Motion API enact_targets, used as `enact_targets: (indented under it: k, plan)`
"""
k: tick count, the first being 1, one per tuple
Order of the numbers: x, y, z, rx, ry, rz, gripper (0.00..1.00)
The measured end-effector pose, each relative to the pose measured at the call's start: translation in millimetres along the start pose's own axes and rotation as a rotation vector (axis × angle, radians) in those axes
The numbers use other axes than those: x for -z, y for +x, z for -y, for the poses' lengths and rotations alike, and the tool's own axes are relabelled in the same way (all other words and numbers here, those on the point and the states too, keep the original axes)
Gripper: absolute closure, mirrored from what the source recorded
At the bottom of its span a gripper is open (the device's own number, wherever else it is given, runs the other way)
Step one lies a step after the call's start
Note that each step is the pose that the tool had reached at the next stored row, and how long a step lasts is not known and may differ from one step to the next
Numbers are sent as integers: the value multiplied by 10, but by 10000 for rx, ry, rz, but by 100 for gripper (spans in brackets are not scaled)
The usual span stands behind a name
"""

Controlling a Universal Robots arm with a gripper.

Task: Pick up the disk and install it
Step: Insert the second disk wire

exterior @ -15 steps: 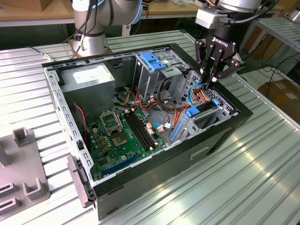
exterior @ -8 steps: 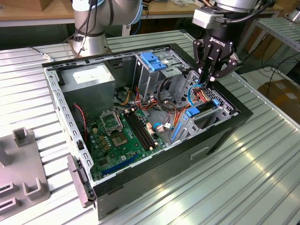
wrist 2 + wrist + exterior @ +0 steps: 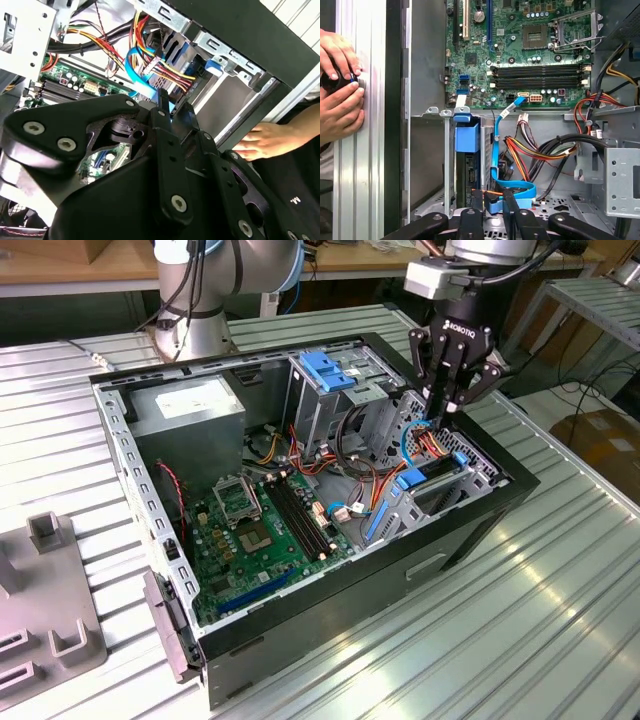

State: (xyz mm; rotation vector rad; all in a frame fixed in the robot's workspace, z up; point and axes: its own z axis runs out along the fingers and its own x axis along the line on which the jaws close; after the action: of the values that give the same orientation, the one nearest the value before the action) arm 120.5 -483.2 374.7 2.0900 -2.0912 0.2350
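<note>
While on edge, disk [image 3: 470,172] lengthwise along case wall [image 3: 462,532]; claw [image 3: 493,195] part open beside blue cable [image 3: 496,150].

White brand lettering runs across the tool [image 3: 447,406].

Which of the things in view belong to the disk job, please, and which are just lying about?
Job: disk, gripper, case.
Lying about: power supply, motherboard, cables, a person's hands, grey fixture.
</note>
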Motion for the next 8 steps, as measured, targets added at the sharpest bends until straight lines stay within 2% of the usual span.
enact_targets:
  k: [1, 2, 3, 8]
  plan:
    - [-2, -1, 0, 0, 0, -24, 78]
    - [-4, -1, 1, 0, 1, -41, 78]
    - [-5, -1, 1, 0, 2, -60, 84]
    - [-34, 82, 1, -1, 7, -57, 84]
